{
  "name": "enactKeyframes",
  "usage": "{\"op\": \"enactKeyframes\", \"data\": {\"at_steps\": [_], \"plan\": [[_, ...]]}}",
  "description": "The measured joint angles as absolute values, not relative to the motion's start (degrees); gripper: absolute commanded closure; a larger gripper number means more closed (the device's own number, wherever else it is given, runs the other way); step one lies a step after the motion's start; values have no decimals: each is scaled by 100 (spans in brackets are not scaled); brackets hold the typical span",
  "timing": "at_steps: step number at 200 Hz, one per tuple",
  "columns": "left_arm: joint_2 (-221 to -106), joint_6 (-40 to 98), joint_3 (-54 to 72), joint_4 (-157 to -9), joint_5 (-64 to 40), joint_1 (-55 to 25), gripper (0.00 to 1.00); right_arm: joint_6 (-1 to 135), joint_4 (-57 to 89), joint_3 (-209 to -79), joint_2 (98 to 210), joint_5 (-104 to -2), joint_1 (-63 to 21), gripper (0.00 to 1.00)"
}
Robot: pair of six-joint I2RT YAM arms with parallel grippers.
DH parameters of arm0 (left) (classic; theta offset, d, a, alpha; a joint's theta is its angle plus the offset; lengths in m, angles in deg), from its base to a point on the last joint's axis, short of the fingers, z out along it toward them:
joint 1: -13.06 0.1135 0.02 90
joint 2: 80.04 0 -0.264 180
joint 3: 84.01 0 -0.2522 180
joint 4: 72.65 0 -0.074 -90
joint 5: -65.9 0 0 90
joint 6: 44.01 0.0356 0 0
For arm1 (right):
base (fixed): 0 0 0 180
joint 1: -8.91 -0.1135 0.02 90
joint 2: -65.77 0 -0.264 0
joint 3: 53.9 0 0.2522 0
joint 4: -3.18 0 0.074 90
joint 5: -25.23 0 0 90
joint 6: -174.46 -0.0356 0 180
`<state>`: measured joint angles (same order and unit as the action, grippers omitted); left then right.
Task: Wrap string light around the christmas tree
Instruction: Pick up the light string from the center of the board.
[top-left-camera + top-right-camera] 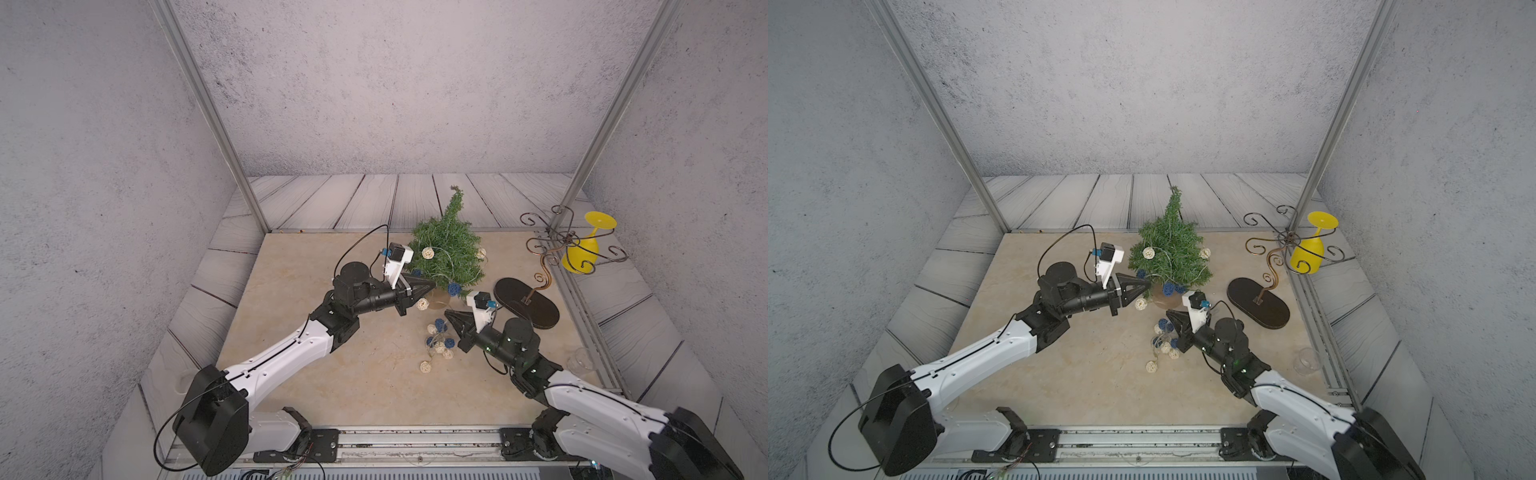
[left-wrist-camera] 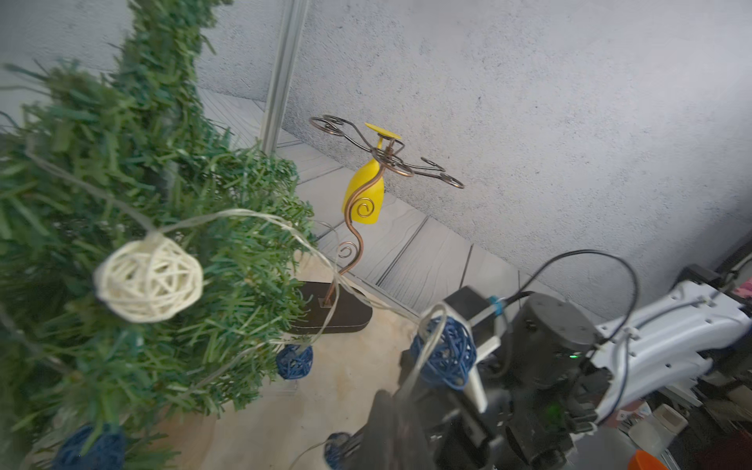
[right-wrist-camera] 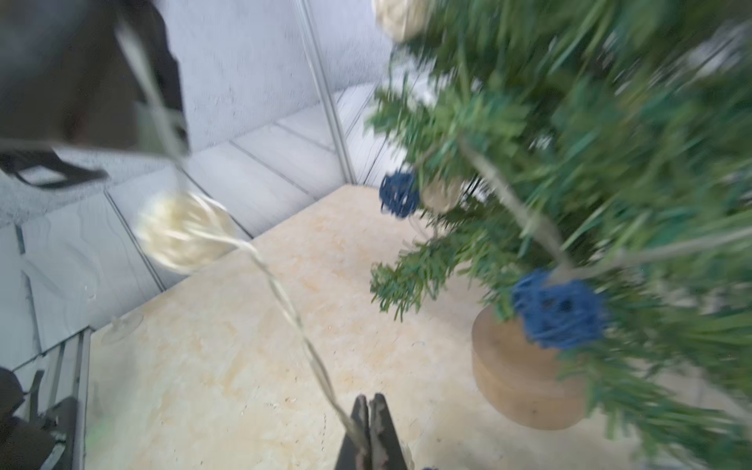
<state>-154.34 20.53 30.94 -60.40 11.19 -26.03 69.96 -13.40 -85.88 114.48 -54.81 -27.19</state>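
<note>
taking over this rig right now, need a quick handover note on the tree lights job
Left gripper: shut on the wire of the string light, beside the lower branches of the christmas tree.
Right gripper: shut on the same wire, in front of the pot.
Done: part of the strand lies across the tree's lower and middle branches, with balls on both sides.
Left: the loose bunch of balls hanging from the right gripper in front of the tree is not yet wound, and the treetop is bare.

Yellow goblet [image 1: 582, 253] hangs inverted on wire stand [image 1: 540, 316]; clear cup [image 1: 579, 360] nearby.
</note>
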Motion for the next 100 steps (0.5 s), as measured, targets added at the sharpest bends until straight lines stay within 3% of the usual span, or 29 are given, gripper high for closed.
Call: {"op": "enactKeyframes", "data": {"at_steps": [38,78,100], "plan": [[-15793,2067,2886,-6201,568,-2618,100,6882,1014,-9355,9695,-6434,-2719,100],[-16125,2069,2805,-6286,433,-2780,99,6898,2673,-10520,9907,-7040,-2732,100],[-16118,2062,2803,-6269,271,-2800,88,7011,3239,-11145,10303,-7269,-2736,100]]}}
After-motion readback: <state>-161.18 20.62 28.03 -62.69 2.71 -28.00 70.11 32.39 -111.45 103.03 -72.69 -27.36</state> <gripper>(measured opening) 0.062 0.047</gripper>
